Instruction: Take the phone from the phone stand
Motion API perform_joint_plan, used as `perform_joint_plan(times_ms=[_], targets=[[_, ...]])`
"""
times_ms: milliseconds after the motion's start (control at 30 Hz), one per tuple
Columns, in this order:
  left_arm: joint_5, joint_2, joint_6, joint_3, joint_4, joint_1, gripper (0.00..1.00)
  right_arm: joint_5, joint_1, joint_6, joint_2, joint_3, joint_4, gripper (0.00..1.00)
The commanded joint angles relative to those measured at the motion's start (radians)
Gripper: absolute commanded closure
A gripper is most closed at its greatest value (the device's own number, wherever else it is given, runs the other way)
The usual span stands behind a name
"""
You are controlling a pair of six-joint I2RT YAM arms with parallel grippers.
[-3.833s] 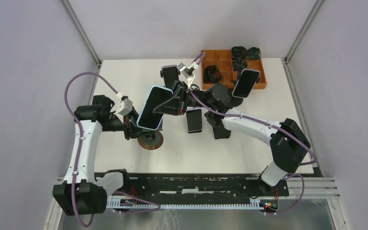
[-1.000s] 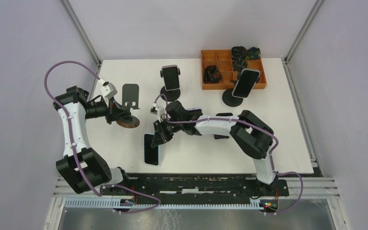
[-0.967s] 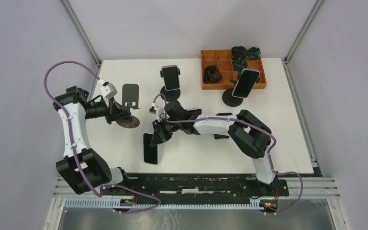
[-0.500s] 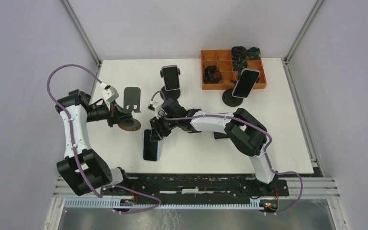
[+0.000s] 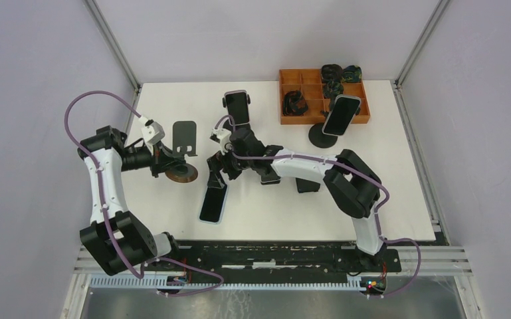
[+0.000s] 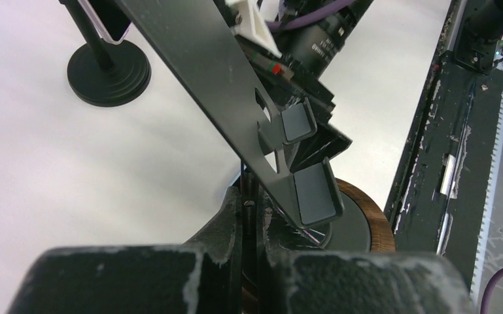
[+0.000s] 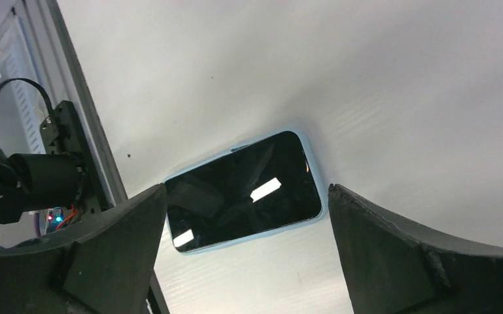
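Note:
The phone, black-screened in a light blue case, lies flat on the white table, apart from the phone stand. In the right wrist view the phone rests below and between my spread fingers, untouched. My right gripper hovers open just beyond the phone's far end. The phone stand is a black plate on a wood-rimmed round base, and it holds nothing. My left gripper is shut on the stand's thin stem, under the plate's two lips.
Two other stands carry phones: one at the back middle, one by the orange tray. The orange compartment tray holds dark items at the back right. A dark phone lies under my right arm. The black rail borders the near edge.
My right gripper has opened and let go of the phone, which now lies flat on the table. The gripper has come down toward the table. The left gripper, still on the stand, shifted slightly left.

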Motion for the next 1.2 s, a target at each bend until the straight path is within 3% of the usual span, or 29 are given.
perform_joint_plan(times_ms=[0, 300, 467, 700, 867, 1033, 1133, 1167], targets=[[0.071, -0.035, 0.06, 0.003, -0.003, -0.007, 0.98, -0.006, -0.019, -0.013, -0.116, 0.035, 0.021, 0.02], [0.079, -0.056, 0.08, -0.013, -0.003, -0.035, 0.98, -0.25, -0.132, 0.08, -0.426, -0.167, 0.253, 0.02], [0.078, -0.107, 0.072, -0.05, -0.003, -0.157, 0.98, -0.361, -0.137, 0.132, -0.426, -0.093, 0.298, 0.02], [0.08, -0.177, 0.027, -0.055, -0.003, -0.272, 0.98, -0.45, -0.137, 0.309, -0.429, -0.158, 0.549, 0.07], [0.081, -0.18, 0.013, -0.057, -0.003, -0.284, 0.98, -0.476, -0.133, 0.434, -0.44, -0.233, 0.755, 0.34], [0.09, -0.159, -0.017, -0.06, -0.003, -0.302, 0.95, -0.483, -0.122, 0.427, -0.423, -0.211, 0.744, 0.68], [0.083, -0.155, -0.037, -0.06, -0.003, -0.316, 0.88, -0.485, -0.121, 0.423, -0.418, -0.208, 0.741, 0.86], [0.078, -0.154, -0.042, -0.06, -0.003, -0.32, 0.81, -0.485, -0.121, 0.419, -0.416, -0.208, 0.741, 0.93]])
